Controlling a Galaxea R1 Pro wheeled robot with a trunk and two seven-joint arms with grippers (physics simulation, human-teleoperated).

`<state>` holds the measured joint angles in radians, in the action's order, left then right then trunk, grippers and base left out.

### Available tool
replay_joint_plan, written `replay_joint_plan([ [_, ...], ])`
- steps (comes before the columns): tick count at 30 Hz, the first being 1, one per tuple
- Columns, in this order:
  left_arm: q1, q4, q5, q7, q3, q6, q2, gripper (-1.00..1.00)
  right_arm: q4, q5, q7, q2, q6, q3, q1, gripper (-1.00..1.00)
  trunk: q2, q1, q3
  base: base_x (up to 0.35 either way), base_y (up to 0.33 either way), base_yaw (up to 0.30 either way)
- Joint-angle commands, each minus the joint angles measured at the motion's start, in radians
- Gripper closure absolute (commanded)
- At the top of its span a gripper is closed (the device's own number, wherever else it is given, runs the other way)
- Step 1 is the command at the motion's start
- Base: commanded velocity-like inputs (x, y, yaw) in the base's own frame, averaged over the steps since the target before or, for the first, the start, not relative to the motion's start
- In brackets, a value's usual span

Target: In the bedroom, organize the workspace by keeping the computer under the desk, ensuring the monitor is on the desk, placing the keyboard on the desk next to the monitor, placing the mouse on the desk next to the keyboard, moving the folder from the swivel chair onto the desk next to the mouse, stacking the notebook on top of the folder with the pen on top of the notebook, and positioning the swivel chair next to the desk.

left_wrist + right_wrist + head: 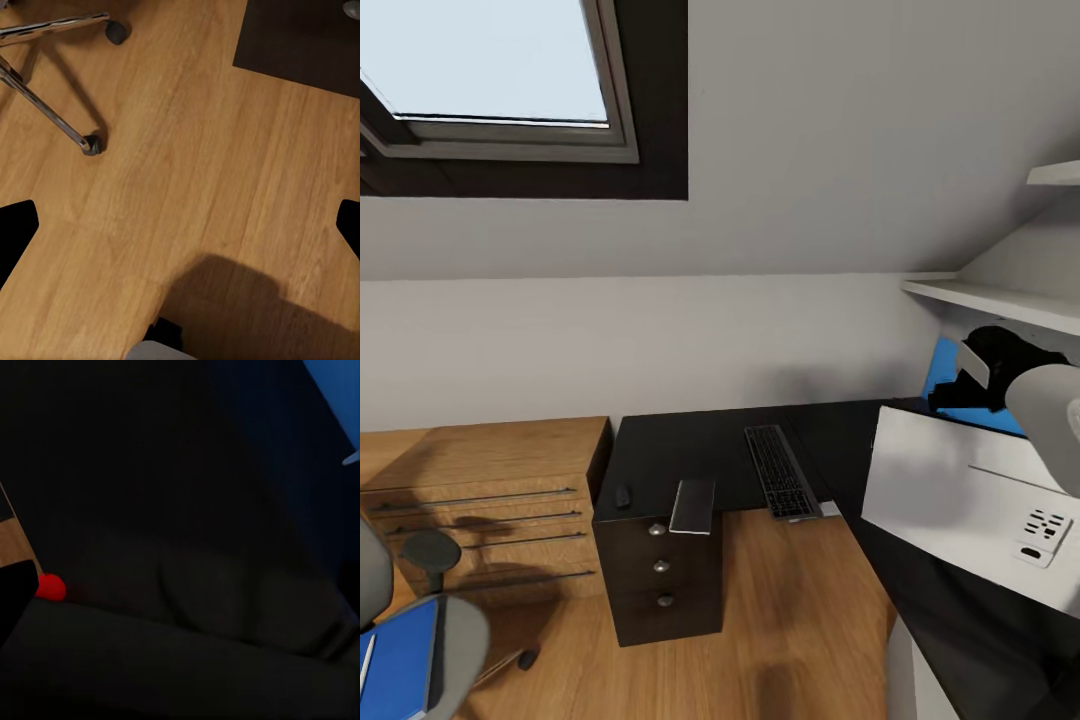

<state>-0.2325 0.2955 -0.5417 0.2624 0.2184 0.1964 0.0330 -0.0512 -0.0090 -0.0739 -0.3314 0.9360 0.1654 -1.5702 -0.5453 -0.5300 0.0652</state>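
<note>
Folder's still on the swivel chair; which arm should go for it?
Left, probably. The blue folder lies on the swivel chair at the robot's left, while the right arm is up over the desk at the far right.

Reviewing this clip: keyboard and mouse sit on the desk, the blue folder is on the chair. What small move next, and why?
Probably turn toward the swivel chair: the blue folder lies on its seat, off the black desk holding the keyboard and mouse.

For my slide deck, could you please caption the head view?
Black desk holding keyboard and mouse, white computer at right, chair with blue folder lower left.
</note>
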Motion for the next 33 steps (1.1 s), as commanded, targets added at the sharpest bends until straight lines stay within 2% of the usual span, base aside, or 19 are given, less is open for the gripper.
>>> replay_joint_plan([
  [1,-0.001,0.001,-0.007,0.006,0.009,0.003,0.001,-1.00,0.000,-0.002,-0.001,0.000,0.004,0.003,0.004,-1.00,-0.002,0.000,0.002,0.000,0.000,0.000],
  [23,-0.001,0.001,-0.006,0.005,0.009,0.003,0.001,-1.00,-0.008,0.000,-0.001,0.000,-0.014,0.006,0.015,-1.00,-0.002,0.000,0.002,-0.040,0.000,0.000],
  [25,-0.001,0.001,-0.006,0.005,0.009,0.003,0.001,-1.00,-0.017,0.000,-0.001,0.000,-0.014,0.006,0.015,-1.00,-0.002,0.000,0.002,-0.002,0.000,0.000],
  [27,-0.001,0.001,-0.006,0.005,0.009,0.003,0.001,-1.00,-0.078,-0.001,-0.003,-0.002,-0.016,0.006,0.015,-1.00,-0.002,0.000,0.002,0.074,0.000,0.000],
  [30,-0.001,0.001,-0.006,0.004,0.009,0.004,0.000,-1.00,-0.108,-0.004,-0.005,-0.006,-0.018,0.004,0.015,-1.00,-0.002,0.000,0.002,0.214,0.000,0.000],
  [33,-0.001,0.001,-0.006,0.004,0.009,0.004,0.000,-1.00,-0.118,-0.007,-0.007,-0.009,-0.068,0.001,0.015,-1.00,-0.002,0.000,0.002,0.100,0.000,0.000],
])
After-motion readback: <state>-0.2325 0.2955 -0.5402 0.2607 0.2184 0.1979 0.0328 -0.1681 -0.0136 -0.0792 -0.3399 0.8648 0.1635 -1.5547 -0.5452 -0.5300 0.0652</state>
